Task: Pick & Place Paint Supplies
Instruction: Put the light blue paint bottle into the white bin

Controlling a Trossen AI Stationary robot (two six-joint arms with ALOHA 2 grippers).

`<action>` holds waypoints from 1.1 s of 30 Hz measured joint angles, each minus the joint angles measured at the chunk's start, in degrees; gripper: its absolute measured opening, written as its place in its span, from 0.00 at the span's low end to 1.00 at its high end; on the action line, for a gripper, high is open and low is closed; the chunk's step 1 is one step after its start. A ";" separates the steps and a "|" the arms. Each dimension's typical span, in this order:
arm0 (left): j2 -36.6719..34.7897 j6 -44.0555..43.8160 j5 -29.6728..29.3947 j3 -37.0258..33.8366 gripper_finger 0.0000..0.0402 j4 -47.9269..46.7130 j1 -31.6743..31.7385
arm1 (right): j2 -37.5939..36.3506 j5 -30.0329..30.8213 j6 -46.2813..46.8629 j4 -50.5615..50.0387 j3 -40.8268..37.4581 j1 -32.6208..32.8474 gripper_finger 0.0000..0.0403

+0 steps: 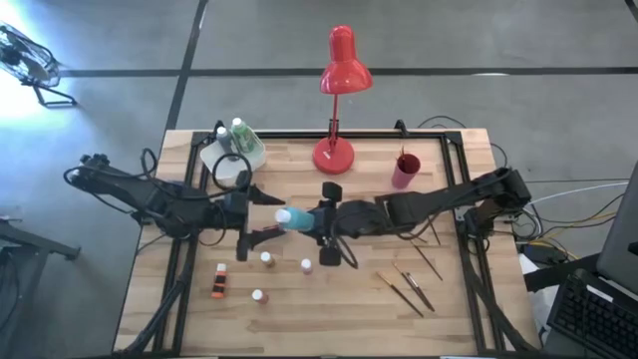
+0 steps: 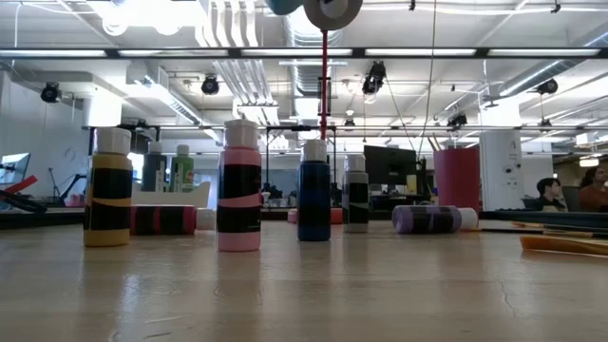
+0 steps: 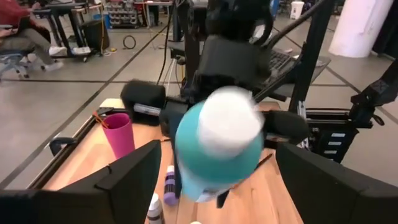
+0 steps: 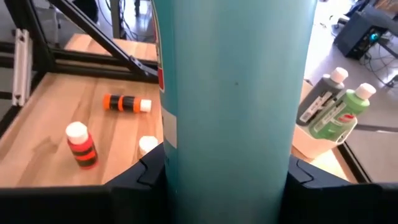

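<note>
Handover: my right gripper (image 1: 317,221) pinches the teal white-capped paint bottle (image 1: 295,218); left gripper (image 1: 251,214), spread just beyond its cap, should clamp squarely before I loosen.

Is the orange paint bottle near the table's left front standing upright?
No. In the high view the orange paint bottle lies on its side on the table; the right wrist view shows the same.

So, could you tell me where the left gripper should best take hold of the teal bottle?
Probably on the cap end of the teal bottle. It is tilted cap end up, the right gripper clamps its body, and the white cap points at the open left gripper, which can come straight along it.
</note>
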 joint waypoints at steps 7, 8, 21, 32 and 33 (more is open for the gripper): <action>0.30 1.00 0.05 1.02 0.77 -0.98 0.08 | 0.03 -0.26 0.87 0.28 -0.13 0.52 0.39; 0.43 1.07 0.05 1.02 0.76 -0.98 0.09 | 0.03 -0.23 0.91 0.27 -0.18 0.48 0.39; 2.62 3.90 0.77 2.35 0.73 2.51 0.09 | 0.03 -0.17 1.15 0.69 -0.28 0.36 0.39; 2.78 3.93 0.79 2.45 0.73 2.97 0.13 | 0.03 -0.17 0.96 0.65 -0.31 0.36 0.39; 2.78 3.93 0.79 2.45 0.73 2.97 0.13 | 0.03 -0.17 0.98 0.67 -0.31 0.36 0.39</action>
